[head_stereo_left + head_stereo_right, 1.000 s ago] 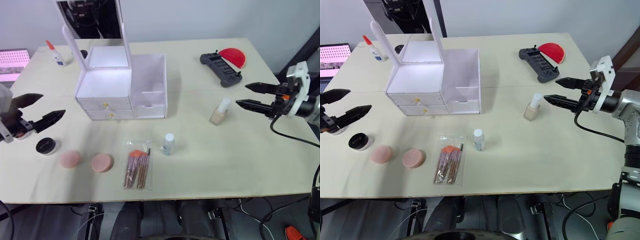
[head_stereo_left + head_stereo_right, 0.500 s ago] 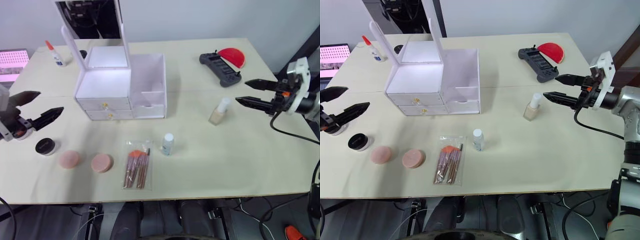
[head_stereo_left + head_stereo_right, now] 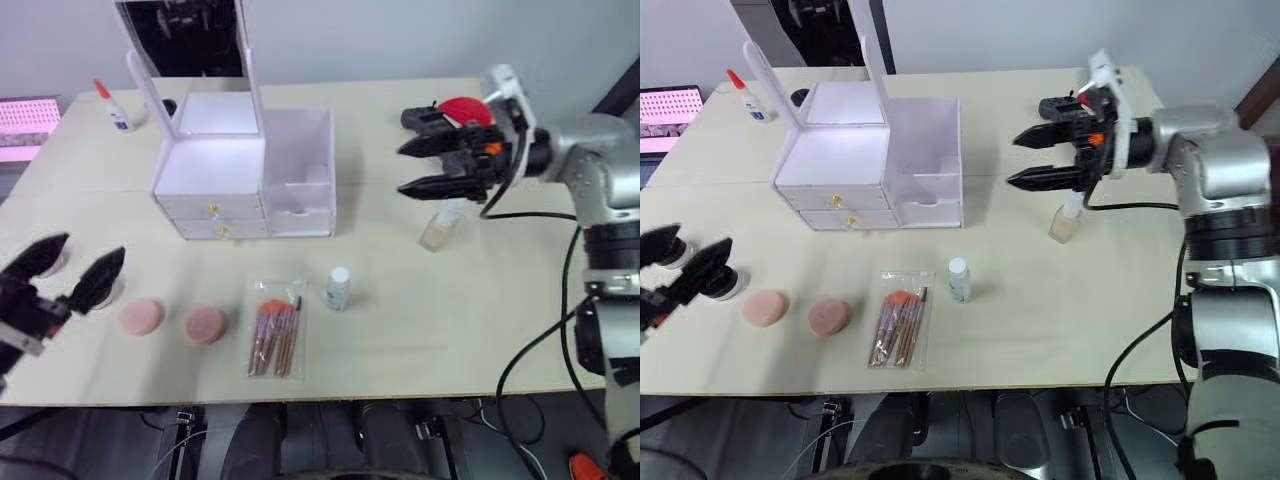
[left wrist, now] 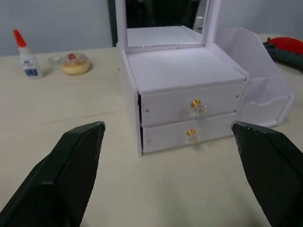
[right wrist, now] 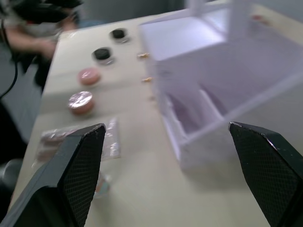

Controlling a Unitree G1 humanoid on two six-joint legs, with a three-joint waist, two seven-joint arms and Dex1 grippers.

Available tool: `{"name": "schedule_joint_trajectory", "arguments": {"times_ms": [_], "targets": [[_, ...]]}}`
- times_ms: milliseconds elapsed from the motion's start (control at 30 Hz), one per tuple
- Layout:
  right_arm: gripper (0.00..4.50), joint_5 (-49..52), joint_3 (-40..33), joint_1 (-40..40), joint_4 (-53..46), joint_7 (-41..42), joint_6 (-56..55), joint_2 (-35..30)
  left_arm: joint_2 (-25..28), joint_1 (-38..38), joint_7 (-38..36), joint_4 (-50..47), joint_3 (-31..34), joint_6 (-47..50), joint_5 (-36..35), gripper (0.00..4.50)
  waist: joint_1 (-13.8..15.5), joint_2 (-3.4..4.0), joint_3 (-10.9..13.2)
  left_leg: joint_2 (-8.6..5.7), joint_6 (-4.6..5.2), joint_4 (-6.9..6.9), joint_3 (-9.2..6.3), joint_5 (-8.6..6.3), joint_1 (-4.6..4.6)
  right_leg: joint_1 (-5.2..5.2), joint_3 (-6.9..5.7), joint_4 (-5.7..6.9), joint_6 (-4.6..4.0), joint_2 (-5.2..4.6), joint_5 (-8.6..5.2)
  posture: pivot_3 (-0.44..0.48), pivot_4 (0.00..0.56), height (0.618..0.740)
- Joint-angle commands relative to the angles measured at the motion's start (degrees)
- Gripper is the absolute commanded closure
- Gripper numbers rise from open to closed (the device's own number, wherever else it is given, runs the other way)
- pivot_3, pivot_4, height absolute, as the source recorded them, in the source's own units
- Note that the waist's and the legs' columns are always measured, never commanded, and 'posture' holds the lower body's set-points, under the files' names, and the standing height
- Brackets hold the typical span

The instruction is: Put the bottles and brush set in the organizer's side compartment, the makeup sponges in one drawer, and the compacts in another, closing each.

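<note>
Right hand over half-hidden foundation bottle

Pale wood worktop against a plain light wall.
The worktop's two boards meet at a seam running across its middle; dark floor with cables shows below its near edge, and a pink-lit screen glows at the far left.

The organizer looked like smooth white plastic with small shiny gold knobs. The table had a matt pale wood-like surface. The brush set lay in glossy clear plastic.
</note>
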Motion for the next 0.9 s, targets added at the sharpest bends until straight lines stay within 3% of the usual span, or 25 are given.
{"name": "schedule_joint_trajectory", "arguments": {"times_ms": [33, 133, 333, 467, 633, 733, 900], "targets": [[0.09, -1.7, 1.2, -3.1, -1.9, 2.0, -5.9, 1.7, -5.1, 2.9, 6.6, -7.5, -4.8, -3.9, 3.2, 0.0, 0.6, -0.11, 0.0, 0.0, 0.0, 0.0, -0.02, 0.0, 0.0, 0.0, 0.0, 0.02, 0.0, 0.02, 0.0, 0.0, 0.15, 0.74], [0.09, -1.3, 2.3, -6.0, -1.1, 4.7, -4.5, 2.7, -9.7, 5.0, 10.5, -10.6, -13.1, -5.9, 7.8, 0.0, 1.7, -0.11, -0.1, 0.03, 0.0, 0.13, -0.07, 0.0, -0.01, 0.09, -0.01, 0.02, -0.04, 0.09, 0.02, 0.0, 0.15, 0.74], [0.09, -1.0, 2.8, -10.5, -0.9, 6.2, -1.1, 3.1, -12.3, 1.0, 17.9, -10.6, -25.4, -8.2, 15.6, 0.0, 1.8, -0.15, -0.1, 0.03, 0.1, 0.54, -0.04, -0.22, -0.09, 0.27, -0.01, -0.11, -0.05, 0.11, 0.02, 0.0, 0.15, 0.74], [0.09, -1.9, 2.5, -10.9, -0.9, 6.1, 0.8, 1.1, -9.8, -0.9, 17.5, -9.4, -25.8, -9.0, 15.4, 0.0, 1.8, -0.15, -0.1, 0.05, 0.14, 0.54, -0.04, -0.26, -0.09, 0.28, -0.01, -0.14, -0.05, 0.14, 0.02, 0.0, 0.15, 0.74], [0.09, -4.0, 2.0, -9.2, -0.5, 3.4, 1.2, -1.3, -2.3, -1.1, 11.7, -7.7, -23.1, -8.2, 9.7, 0.0, 1.9, -0.15, -0.1, 0.07, 0.15, 0.53, -0.04, -0.27, -0.1, 0.25, -0.03, -0.15, -0.05, 0.14, 0.01, 0.0, 0.15, 0.74], [0.09, -4.4, 1.2, -7.5, -0.9, 3.0, 2.8, -4.3, 4.8, -3.3, 6.7, -7.7, -21.6, -7.0, 2.2, 0.0, 2.1, -0.18, -0.1, 0.07, 0.14, 0.54, -0.04, -0.27, -0.11, 0.25, -0.03, -0.21, -0.06, 0.14, 0.02, 0.0, 0.15, 0.74], [0.09, -1.6, -4.4, 2.7, -9.8, 1.1, 8.9, -13.2, 28.4, -16.8, -4.8, 2.1, -16.9, 1.1, -19.0, 0.0, 2.9, -0.17, 0.0, 0.11, 0.14, 0.63, -0.18, -0.27, -0.44, 0.11, -0.21, -0.32, -0.09, 0.16, 0.02, 0.0, 0.15, 0.74]]}}
